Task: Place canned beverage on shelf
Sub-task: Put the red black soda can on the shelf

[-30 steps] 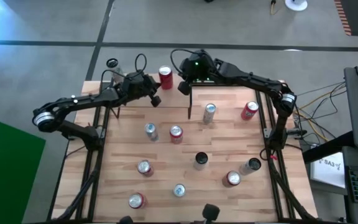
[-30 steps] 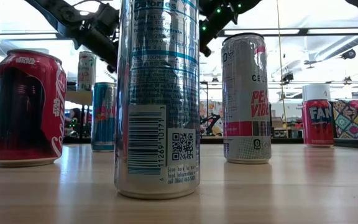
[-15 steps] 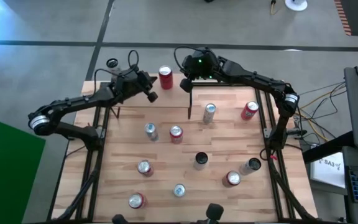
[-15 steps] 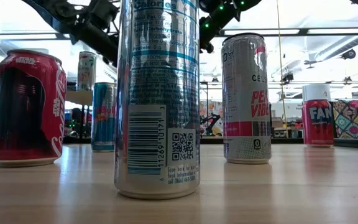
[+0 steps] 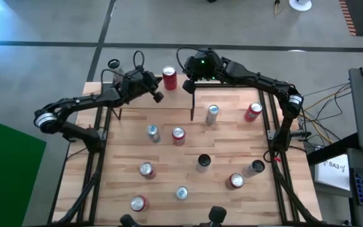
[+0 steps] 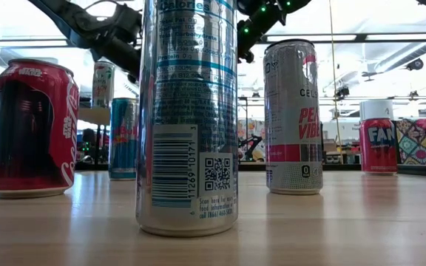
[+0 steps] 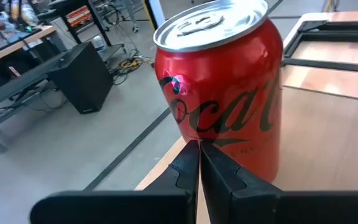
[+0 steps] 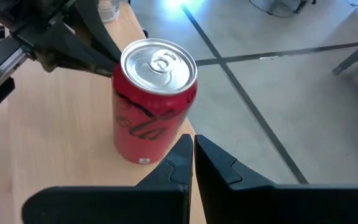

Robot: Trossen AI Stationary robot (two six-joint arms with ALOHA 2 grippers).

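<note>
A red cola can [image 5: 169, 78] stands upright on the light wood shelf [image 5: 175, 94], at its far edge. My left gripper [image 5: 158, 96] is shut, and its tips sit at the can's side [image 7: 219, 81] on the table's left. My right gripper [image 5: 186, 86] is also shut. It hovers a little above and to the right of the can [image 8: 156, 99], with a gap between them in the high view. In the low view the red can is hidden behind a tall silver can [image 6: 187, 111]. My left gripper's shut fingertips [image 8: 107, 59] reach the red can's side just under its rim [image 8: 122, 70], coming slanting down from the table's left. I cannot tell whether they touch it. The can stands upright on the shelf.
Several other cans stand across the tabletop, among them a silver one [image 5: 212, 114], a red one [image 5: 252, 111] and a black-topped one [image 5: 178, 135]. Another can [image 6: 103, 83] stands on the shelf's left end. A black upright [image 5: 192, 104] rises by the right gripper.
My left gripper has shifted slightly toward the far edge, closer to the red can, and has tipped a little. The can has shifted slightly to the right.
</note>
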